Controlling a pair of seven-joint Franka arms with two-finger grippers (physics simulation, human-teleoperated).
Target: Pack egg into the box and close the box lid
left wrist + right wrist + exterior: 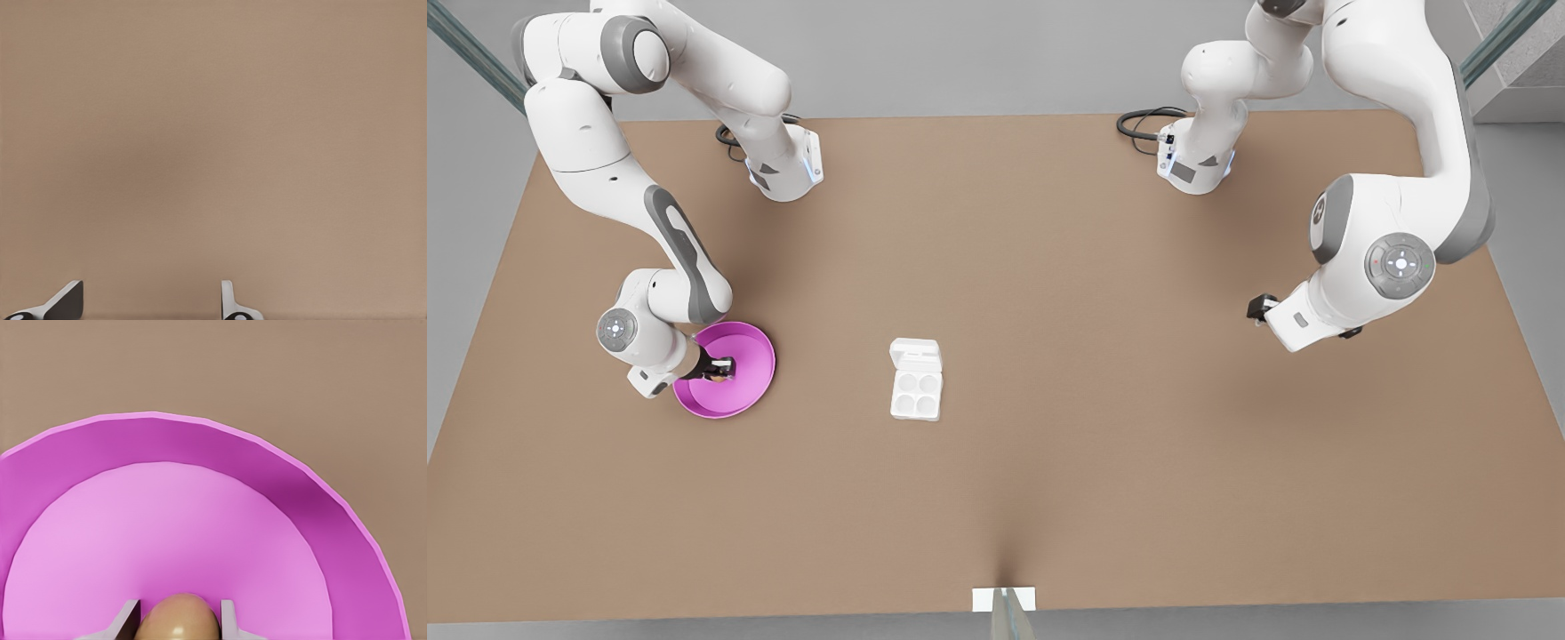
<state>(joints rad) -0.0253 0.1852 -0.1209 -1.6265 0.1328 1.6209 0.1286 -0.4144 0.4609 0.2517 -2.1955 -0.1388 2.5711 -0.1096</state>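
the right hand (pixel 180 620) is straddling the egg (pixel 179 621) on the pink plate (pixel 747 356) near the desk's (pixel 1049 498) left edge, fingers apart, not visibly clamped. the egg is probably fragile and slippery (grip its sides gently). the left hand (pixel 150 303) is waiting, open, near the right edge; the box (pixel 915 391) is sitting mid-desk.

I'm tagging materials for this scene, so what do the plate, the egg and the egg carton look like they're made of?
The pink plate looks like smooth matte plastic: uniform colour, no glare. The egg, between the right gripper fingers, looks glossy, with a small highlight; shell or plastic, hard to say. The carton looks like moulded white foam or pulp: soft rounded cups, dull finish.
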